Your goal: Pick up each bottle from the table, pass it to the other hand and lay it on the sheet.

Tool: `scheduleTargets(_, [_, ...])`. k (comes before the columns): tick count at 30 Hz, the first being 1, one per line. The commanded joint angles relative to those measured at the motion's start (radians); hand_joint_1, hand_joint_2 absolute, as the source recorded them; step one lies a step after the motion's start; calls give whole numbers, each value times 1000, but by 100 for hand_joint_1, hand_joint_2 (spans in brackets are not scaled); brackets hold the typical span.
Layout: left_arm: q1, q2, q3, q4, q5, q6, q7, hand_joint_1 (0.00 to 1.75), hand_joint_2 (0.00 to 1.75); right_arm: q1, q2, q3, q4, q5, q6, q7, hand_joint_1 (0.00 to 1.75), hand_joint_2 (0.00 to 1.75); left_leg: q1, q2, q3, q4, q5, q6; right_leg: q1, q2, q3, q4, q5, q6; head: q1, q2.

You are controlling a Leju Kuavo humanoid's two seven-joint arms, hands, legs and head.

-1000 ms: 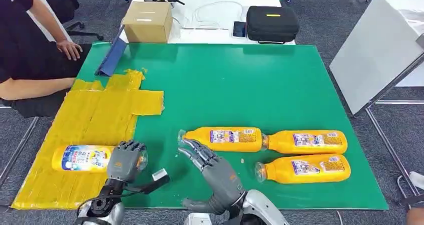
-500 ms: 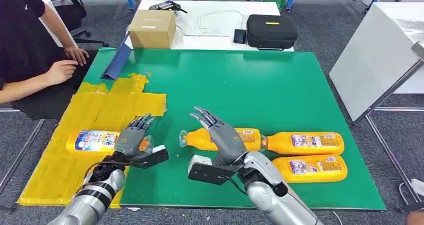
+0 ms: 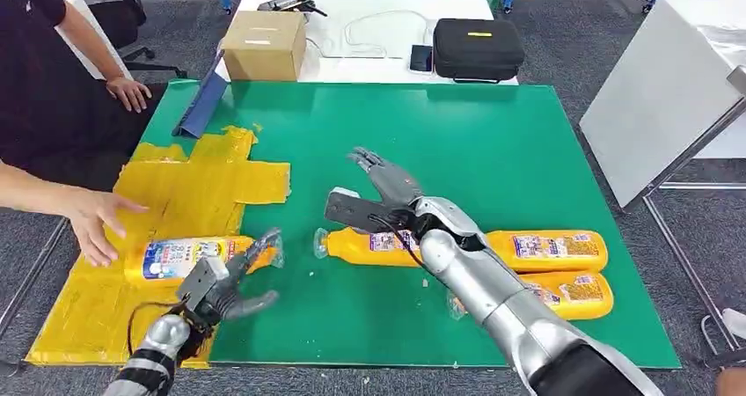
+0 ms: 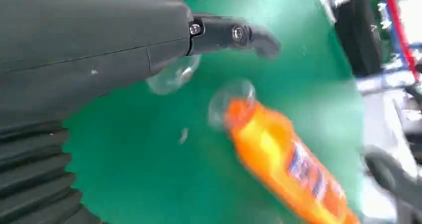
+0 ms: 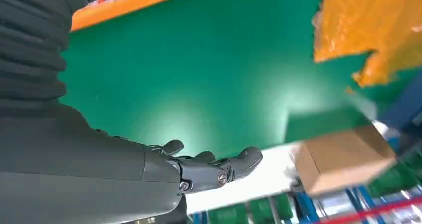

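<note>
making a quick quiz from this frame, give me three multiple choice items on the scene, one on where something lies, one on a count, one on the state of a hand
1. Where does the bottle with the blue and white label lie?
A. on the yellow sheet
B. on the cardboard box
C. on the white table behind

2. How many orange bottles lie on the bare green mat?
A. one
B. three
C. five

3. What is the right hand doing?
A. gripping a bottle
B. raised above the mat, fingers apart, holding nothing
C. resting on the black case

Answers:
1. A: the blue-labelled bottle lies on its side on the yellow sheet, near a person's hand.
2. B: one bottle lies under the right arm, a second in line with it, a third nearer the robot, all on the green mat.
3. B: the right hand is up over the mat with nothing in it.
</note>
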Motion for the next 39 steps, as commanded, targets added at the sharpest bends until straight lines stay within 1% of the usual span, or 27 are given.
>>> scheduleTargets(1, [73,-34,-3,-197,96,-42,89,0,0,-54,-1,11,220,-5,-9,-23,0,175,1,-5,-6,1,1,-2,1,-2,-4,0,-1,-1,1,0])
scheduleTargets(4, [70,-28,-30,-218,149,-47,80,0,0,-36,-12,6,212,2,-5,-18,0,175,1,-3,-12,1,0,-1,1,1,-8,0,1,0,1,0])
scheduleTargets(5, [73,-26,-38,-238,182,-56,91,0,0,-34,-10,4,224,7,-3,-16,0,175,2,-2,-13,1,0,-2,1,2,-7,0,2,0,1,0])
scheduleTargets(6, [75,-26,-40,-252,193,-56,93,0,0,-35,-7,6,235,11,-1,-13,0,175,1,-1,-16,1,2,0,1,1,-4,-1,3,3,1,0])
scheduleTargets(7, [77,-27,-40,-261,211,-57,105,0,0,-38,-3,9,249,15,3,-10,0,175,1,-1,-19,1,4,0,1,2,-7,0,6,1,1,0])
scheduleTargets(12, [76,-24,-41,-274,261,-60,116,0,0,-59,16,45,330,45,38,7,0,175,2,0,-20,3,3,-2,1,4,-9,1,5,1,0,0])
scheduleTargets(13, [73,-26,-40,-273,270,-67,115,0,0,-60,16,49,341,47,46,10,0,175,1,0,-22,1,4,-1,1,3,-10,1,6,1,1,0])
scheduleTargets(17, [72,-26,-40,-273,270,-67,115,0,0,-59,14,52,346,49,49,10,0,175,1,0,-23,1,4,-1,1,3,-12,1,6,1,1,0])
scheduleTargets(20, [59,-33,-39,-263,279,-65,115,0,0,-70,15,88,389,72,108,20,0,175,1,0,-22,2,3,-2,1,4,-11,1,6,1,1,0])
scheduleTargets(26, [63,-31,-30,-253,288,-67,116,0,0,-78,9,99,401,76,126,10,0,175,1,0,-23,1,4,0,1,3,-12,0,6,2,0,0])
scheduleTargets(29, [75,-32,-15,-256,293,-64,114,0,0,-88,-8,115,392,84,151,9,0,175,0,0,-23,1,5,0,0,2,-12,0,6,2,1,0])
scheduleTargets(34, [92,-34,17,-260,310,-77,112,0,0,-94,-51,160,379,102,208,13,0,175,3,0,-21,5,1,-5,2,7,-10,2,5,-1,1,0])
scheduleTargets(35, [92,-34,18,-260,310,-77,112,0,0,-94,-53,161,380,102,209,13,0,175,2,-1,-21,3,3,-2,1,4,-10,1,6,0,1,0])
scheduleTargets(39, [97,-35,24,-261,308,-75,116,0,0,-98,-64,181,374,115,215,18,0,175,1,-1,-22,2,4,-1,1,3,-10,0,6,1,1,0])
